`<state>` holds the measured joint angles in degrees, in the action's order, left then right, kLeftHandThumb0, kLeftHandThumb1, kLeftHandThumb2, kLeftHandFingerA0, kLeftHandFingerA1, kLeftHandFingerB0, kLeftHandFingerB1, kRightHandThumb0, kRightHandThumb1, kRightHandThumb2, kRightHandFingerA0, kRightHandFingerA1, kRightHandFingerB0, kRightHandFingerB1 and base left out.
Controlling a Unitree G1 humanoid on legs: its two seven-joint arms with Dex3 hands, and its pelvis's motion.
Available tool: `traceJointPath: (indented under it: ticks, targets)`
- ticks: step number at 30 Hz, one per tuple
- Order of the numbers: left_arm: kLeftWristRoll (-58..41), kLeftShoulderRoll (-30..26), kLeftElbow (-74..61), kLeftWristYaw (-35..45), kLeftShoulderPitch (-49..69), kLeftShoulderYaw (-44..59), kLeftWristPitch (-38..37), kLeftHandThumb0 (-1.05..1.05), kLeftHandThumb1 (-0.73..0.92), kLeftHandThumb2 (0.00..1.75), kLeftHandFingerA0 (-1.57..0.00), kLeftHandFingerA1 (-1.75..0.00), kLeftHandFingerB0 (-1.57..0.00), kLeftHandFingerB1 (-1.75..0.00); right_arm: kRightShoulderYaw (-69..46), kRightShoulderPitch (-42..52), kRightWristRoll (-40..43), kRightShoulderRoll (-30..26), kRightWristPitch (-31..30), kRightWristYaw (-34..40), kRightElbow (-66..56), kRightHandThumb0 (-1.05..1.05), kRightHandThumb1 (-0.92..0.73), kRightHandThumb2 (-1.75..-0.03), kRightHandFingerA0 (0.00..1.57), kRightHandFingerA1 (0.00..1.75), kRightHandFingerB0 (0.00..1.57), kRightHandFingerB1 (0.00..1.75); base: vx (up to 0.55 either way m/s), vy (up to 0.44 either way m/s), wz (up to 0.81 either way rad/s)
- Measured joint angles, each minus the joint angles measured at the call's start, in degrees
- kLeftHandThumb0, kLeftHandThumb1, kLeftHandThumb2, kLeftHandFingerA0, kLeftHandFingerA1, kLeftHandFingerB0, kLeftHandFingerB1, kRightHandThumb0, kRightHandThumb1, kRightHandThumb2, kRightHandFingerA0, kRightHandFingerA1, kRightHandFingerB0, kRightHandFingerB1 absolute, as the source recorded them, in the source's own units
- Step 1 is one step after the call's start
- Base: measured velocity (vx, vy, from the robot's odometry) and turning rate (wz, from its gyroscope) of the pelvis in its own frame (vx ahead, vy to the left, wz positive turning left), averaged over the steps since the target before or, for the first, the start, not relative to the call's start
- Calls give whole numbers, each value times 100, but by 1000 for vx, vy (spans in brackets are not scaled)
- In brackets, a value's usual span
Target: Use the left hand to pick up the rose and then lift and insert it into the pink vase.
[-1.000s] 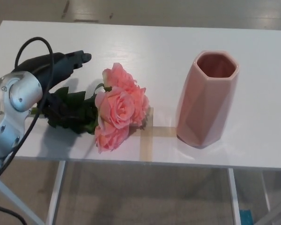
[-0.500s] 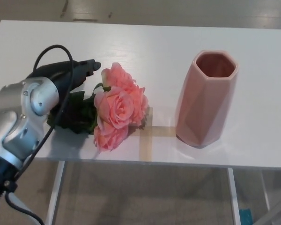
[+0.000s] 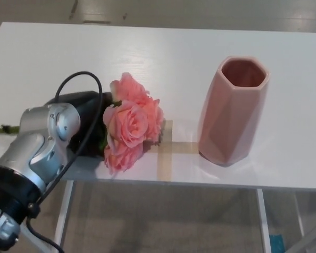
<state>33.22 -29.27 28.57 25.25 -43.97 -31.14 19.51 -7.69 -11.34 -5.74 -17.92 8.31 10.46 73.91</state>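
A bunch of pink roses lies on the white table, blooms pointing right, near the front edge. My left hand is down over the dark green leaves just left of the blooms and hides them. Its grip is hidden by the silver wrist. The green stem end sticks out at the far left. The pink faceted vase stands upright to the right of the roses, mouth open upward. My right hand does not show.
Strips of beige tape cross the table between the roses and the vase. The table's front edge runs just below them, with floor beyond. A black cable loops over my left wrist.
My left arm has swung right and down, so the hand now covers the leaves beside the blooms. The roses have shifted slightly left. The vase has not moved.
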Motion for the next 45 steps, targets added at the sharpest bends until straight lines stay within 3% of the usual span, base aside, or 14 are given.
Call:
traceJointPath:
  ticks: [11,12,13,14,18,19,22,23,35,36,38,40,43,45]
  targets:
    - [224,248,682,-31,-266,-136,-42,-50,34,67,0,0,0,-8,-21,-8,7,0,1,-79,-2,-26,-64,-59,71,44,57,40,0,0,0]
    - [237,255,692,-31,-269,-138,-46,-21,39,85,-34,-56,-7,-45,-21,-7,8,0,1,-83,-1,-25,-64,-58,71,44,58,40,0,0,0]
    - [253,260,702,-39,-273,-142,-64,-17,62,59,-103,-84,-57,-40,-21,-9,7,0,1,-84,-2,-26,-64,-58,72,44,58,40,0,0,0]
    - [279,261,714,-66,-289,-143,-96,-16,61,58,-111,-89,-66,-44,-21,-12,7,0,2,-84,-2,-26,-63,-59,72,44,59,40,0,0,0]
    - [394,243,756,-168,-426,-131,-290,-16,61,58,-111,-89,-66,-44,-19,-29,5,0,7,-83,-1,-26,-63,-59,72,44,59,40,0,0,0]
    - [405,244,763,-179,-431,-129,-321,-18,70,61,-87,-104,-69,-46,-19,-30,4,0,8,-83,-1,-26,-64,-59,74,45,59,40,0,0,0]
    - [430,245,720,-316,-350,-89,-502,-18,70,61,-87,-104,-69,-46,-14,-34,3,-1,16,-83,-1,-26,-64,-59,74,45,59,40,0,0,0]
    - [438,246,709,-370,-311,-76,-566,-19,77,63,-70,-122,-66,-45,-13,-34,3,-2,16,-83,-1,-26,-64,-59,74,45,59,41,0,0,0]
    - [374,315,371,-788,118,357,-1050,-21,76,64,-67,-136,-77,-52,-25,-37,5,-8,42,-106,0,-26,-64,-59,74,45,60,41,0,0,0]
    - [373,315,360,-803,140,380,-1080,-21,76,64,-61,-144,-84,-59,-28,-37,6,-8,44,-108,1,-26,-64,-59,74,45,60,41,0,0,0]
    - [370,316,334,-863,183,450,-1150,-30,69,73,-65,-135,-79,-59,-30,-38,6,-9,48,-112,1,-26,-64,-59,74,45,60,41,0,0,0]
    - [376,316,310,-1016,221,536,-1270,-19,71,61,-64,-150,-84,-65,-27,-38,3,-13,48,-113,2,-26,-64,-58,74,45,61,41,0,0,0]
    - [399,305,303,-1316,236,614,-1484,-31,66,68,-70,-142,-83,-59,-24,-41,0,-13,48,-112,1,-26,-64,-58,74,45,61,41,0,0,0]
    - [410,298,303,-1489,236,642,-1598,-22,71,62,-69,-153,-79,-49,-19,-45,-1,-13,48,-112,0,-26,-64,-58,74,45,61,41,0,0,0]
